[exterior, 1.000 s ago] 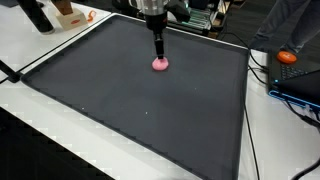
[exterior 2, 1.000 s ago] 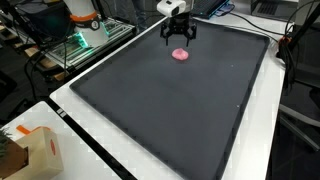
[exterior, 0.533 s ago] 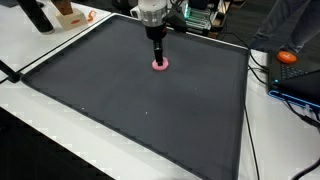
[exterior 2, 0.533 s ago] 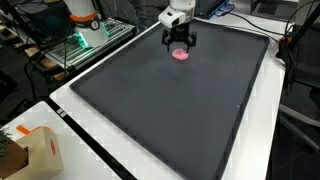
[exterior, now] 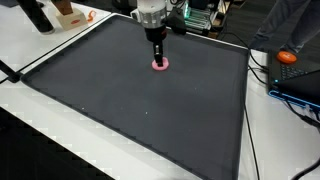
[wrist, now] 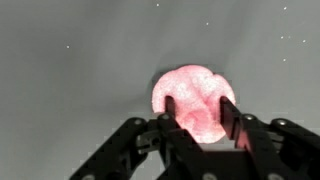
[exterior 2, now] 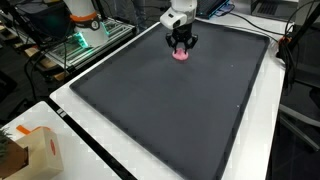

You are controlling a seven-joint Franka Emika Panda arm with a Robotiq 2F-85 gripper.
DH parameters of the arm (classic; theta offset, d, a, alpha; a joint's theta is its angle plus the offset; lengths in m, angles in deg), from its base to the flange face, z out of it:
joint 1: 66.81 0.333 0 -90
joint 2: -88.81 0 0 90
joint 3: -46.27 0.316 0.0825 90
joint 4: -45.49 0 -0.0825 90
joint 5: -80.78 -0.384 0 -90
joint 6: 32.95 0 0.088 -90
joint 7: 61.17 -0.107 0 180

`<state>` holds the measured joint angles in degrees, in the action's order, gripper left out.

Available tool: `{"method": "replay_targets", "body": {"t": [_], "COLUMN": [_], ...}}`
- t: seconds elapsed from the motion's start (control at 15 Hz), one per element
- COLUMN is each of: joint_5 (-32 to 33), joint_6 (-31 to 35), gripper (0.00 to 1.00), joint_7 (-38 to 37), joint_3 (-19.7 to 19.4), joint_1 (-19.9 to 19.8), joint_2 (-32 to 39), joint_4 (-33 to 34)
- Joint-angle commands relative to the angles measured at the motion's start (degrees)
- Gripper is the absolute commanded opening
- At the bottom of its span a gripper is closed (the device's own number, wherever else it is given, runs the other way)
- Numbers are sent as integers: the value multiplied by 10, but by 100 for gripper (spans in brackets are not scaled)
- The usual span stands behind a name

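Since a second ago the gripper point(exterior: 159, 61) has sunk onto the pink lump point(exterior: 160, 68), which lies on the dark mat point(exterior: 140, 115) near its far edge in an exterior view; in an exterior view the gripper point(exterior 2: 181, 47) hides only part of the pink lump point(exterior 2: 181, 56). In the wrist view the gripper point(wrist: 203, 108) sets a finger at each side of the pink lump point(wrist: 190, 88), though whether it pinches or merely straddles cannot be told. Roundish, with no clear long axis or facing, the pink lump could squirt free or skid if gripped high or off-centre.
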<state>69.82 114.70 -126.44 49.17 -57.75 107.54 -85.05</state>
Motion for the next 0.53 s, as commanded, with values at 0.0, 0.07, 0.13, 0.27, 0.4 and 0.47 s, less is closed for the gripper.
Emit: {"method": "replay_targets", "body": {"t": [0.0,0.07,0.13,0.27,0.4,0.47], "joint_5": [-12,-11,-10,-6,-2,-3], "joint_6": [11,10,9,8,6,3], "gripper": [16,10,4,0,2,2], "joint_7": [7,6,5,2,-1,-1], "joint_3": [2,1,0,-2,-4,-4], "joint_1": [1,2,2,4,5,4], "joint_2": [14,14,14,13,13,13], "joint_4": [2,3,3,3,3,3]}}
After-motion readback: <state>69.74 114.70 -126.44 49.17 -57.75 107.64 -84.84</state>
